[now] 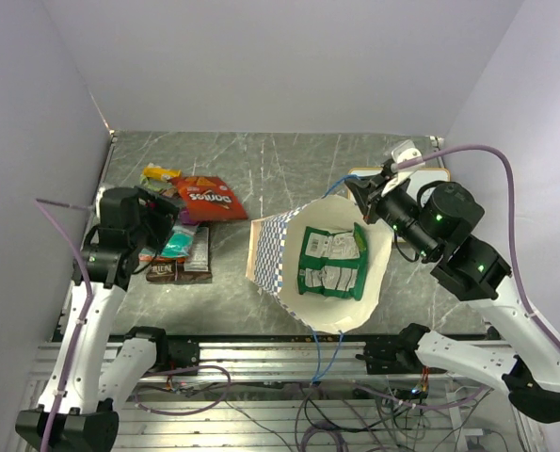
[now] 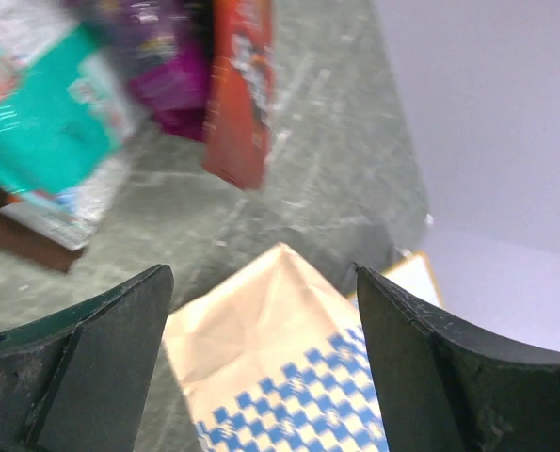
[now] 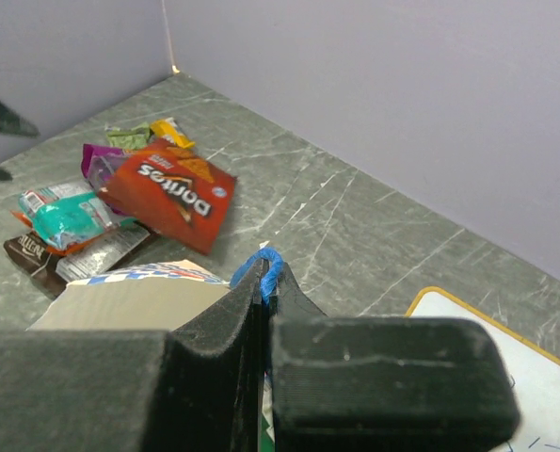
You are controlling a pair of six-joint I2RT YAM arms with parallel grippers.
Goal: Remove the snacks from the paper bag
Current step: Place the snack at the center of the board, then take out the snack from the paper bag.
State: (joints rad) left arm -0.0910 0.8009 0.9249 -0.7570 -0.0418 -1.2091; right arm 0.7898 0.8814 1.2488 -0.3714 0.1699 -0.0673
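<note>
The cream paper bag (image 1: pixel 289 247) with a blue-checked band stands upright mid-table, mouth open upward. A green packet (image 1: pixel 332 261) lies inside it. My right gripper (image 1: pixel 360 193) is shut on the bag's blue cord handle (image 3: pixel 270 266) and holds the rim up. My left gripper (image 1: pixel 170 215) is open and empty above a pile of snacks at the left: a red Doritos packet (image 1: pixel 204 198), a yellow-orange one (image 1: pixel 160 173), a teal one (image 1: pixel 178 242) and a dark brown bar (image 1: pixel 178 271). In the left wrist view the bag's side (image 2: pixel 280 367) shows between the open fingers.
A small whiteboard (image 1: pixel 366 173) with a yellow rim lies behind the bag near my right gripper; it also shows in the right wrist view (image 3: pixel 534 377). Grey walls close the table at the back and sides. A second blue cord (image 1: pixel 323 353) hangs over the near edge.
</note>
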